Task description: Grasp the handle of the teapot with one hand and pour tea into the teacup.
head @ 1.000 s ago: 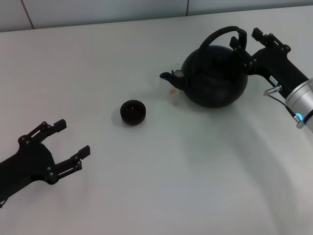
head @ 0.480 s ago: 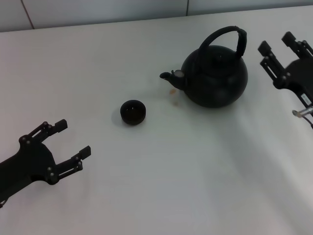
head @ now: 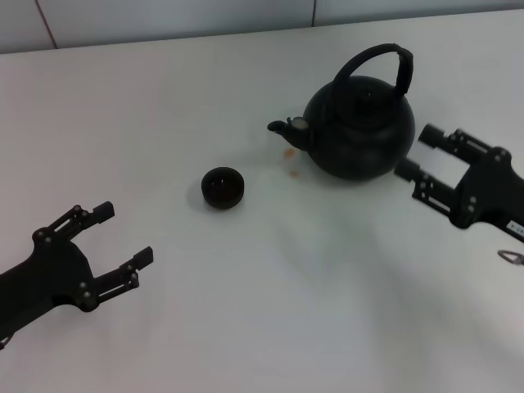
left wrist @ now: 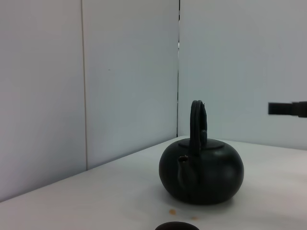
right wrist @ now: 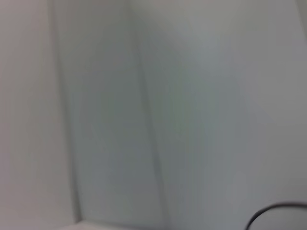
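The matte-black teapot (head: pixel 360 127) stands upright on the white table, its spout pointing left and its arched handle (head: pixel 378 56) upright. The small black teacup (head: pixel 223 187) sits to its left. My right gripper (head: pixel 417 154) is open and empty, just right of the teapot's body and clear of the handle. My left gripper (head: pixel 123 236) is open and empty near the table's front left. In the left wrist view the teapot (left wrist: pixel 201 170) shows side-on with its handle (left wrist: pixel 197 122) edge-on, the teacup's rim (left wrist: pixel 176 226) below it, and a fingertip of the right gripper (left wrist: pixel 287 109) at the right edge.
A small brownish spot (head: pixel 289 153) marks the table under the spout, with a fainter one (head: pixel 292 173) below it. A white panelled wall (head: pixel 164 16) runs along the table's far edge. The right wrist view shows mostly blurred wall.
My right gripper was closed on the handle, let it go and drew back right, then came down and forward beside the teapot's body. The teapot, teacup and left arm have not moved.
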